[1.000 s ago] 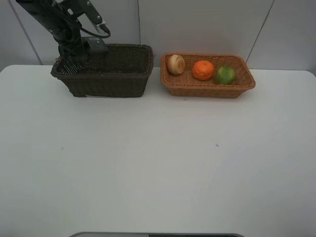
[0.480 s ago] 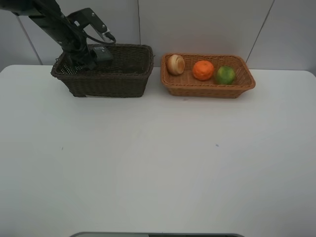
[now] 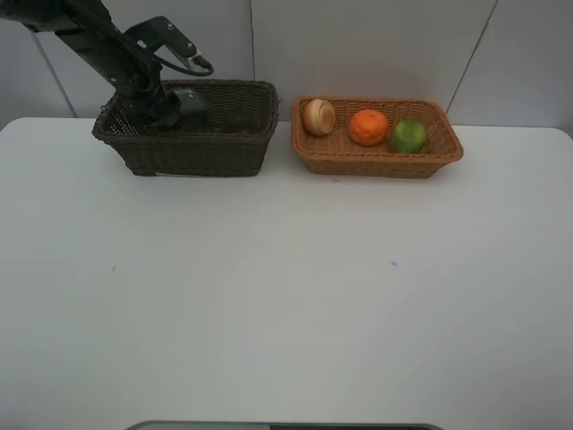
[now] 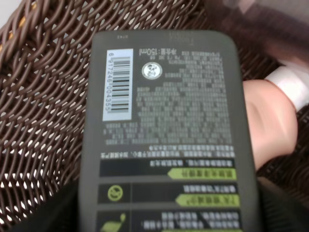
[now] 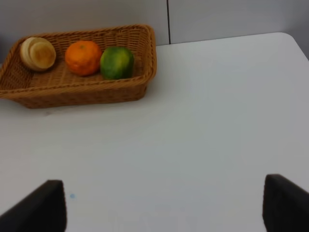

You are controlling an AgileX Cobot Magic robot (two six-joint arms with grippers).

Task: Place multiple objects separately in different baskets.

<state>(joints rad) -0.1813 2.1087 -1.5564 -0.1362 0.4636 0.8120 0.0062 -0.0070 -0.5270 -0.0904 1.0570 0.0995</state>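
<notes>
My left gripper (image 3: 182,102) reaches down inside the dark brown basket (image 3: 197,150). In the left wrist view a dark green-black bottle (image 4: 169,135) lies on the brown wicker (image 4: 43,96) between my left gripper's (image 4: 166,205) fingers; whether they still press it is unclear. Beside it lie a pink bottle (image 4: 268,121) and a translucent mauve cup (image 4: 256,19). The orange-tan basket (image 3: 376,164) holds a beige round fruit (image 3: 318,116), an orange (image 3: 368,126) and a green fruit (image 3: 407,136). My right gripper (image 5: 164,208) hangs open above the bare table, near that basket (image 5: 77,94).
Both baskets stand side by side at the table's far edge, close to the grey wall. White tabletop (image 3: 286,296) stretches in front of them. The right arm does not show in the exterior high view.
The left arm still leans in from the left, and its gripper has shifted slightly right inside the dark basket. The fruits and the right gripper have not moved.
</notes>
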